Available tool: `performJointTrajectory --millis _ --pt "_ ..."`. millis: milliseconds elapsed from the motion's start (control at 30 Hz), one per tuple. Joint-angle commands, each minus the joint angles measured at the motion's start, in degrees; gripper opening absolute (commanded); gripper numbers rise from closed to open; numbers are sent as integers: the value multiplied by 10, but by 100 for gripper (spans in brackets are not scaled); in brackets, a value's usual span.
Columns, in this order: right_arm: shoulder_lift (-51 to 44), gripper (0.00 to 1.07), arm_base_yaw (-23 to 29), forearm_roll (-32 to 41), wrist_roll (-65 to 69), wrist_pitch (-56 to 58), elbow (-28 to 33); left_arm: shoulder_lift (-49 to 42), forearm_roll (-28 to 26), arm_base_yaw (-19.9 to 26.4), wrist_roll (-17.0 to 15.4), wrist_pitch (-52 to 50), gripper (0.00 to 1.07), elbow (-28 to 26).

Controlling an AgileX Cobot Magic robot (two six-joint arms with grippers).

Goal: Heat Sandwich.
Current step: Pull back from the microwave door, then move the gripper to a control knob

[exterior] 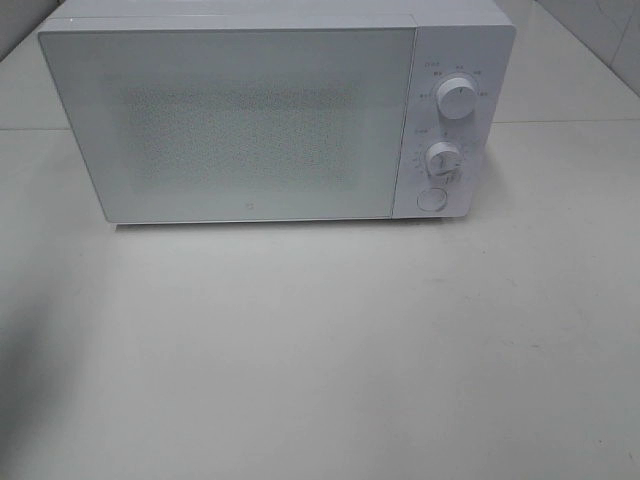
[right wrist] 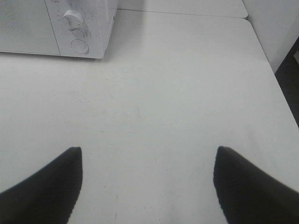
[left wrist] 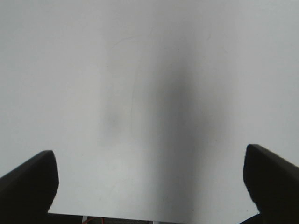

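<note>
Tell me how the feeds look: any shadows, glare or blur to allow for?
Exterior high: flat, hazy light, the microwave low in contrast against the table, a shadow at lower left. Left wrist: a broad grey shadow down the table; left end effector a blurred silhouette. Right wrist: even light, no glare; right end effector likewise dark.

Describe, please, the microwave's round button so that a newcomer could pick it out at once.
A white microwave stands at the back of the pale table, door shut. On the narrow control strip right of the door sit an upper knob and a lower knob. The button lies below both: a flat plain circle, with no pointer or markings around it.
</note>
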Motion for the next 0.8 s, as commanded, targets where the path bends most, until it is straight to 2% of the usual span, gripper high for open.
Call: performJointTrajectory --millis 33,300,567,800 --pt "-14 76 -5 -1 2 -5 1 -37 -6 16 11 26 101 7" --pt "-14 76 -5 -1 2 -5 1 -133 -13 16 15 69 101 66" --pt "-14 76 -5 -1 2 -5 1 -284 -13 16 45 83 101 126" --pt "-14 76 -5 -1 3 -5 1 -408 -24 16 45 76 101 162"
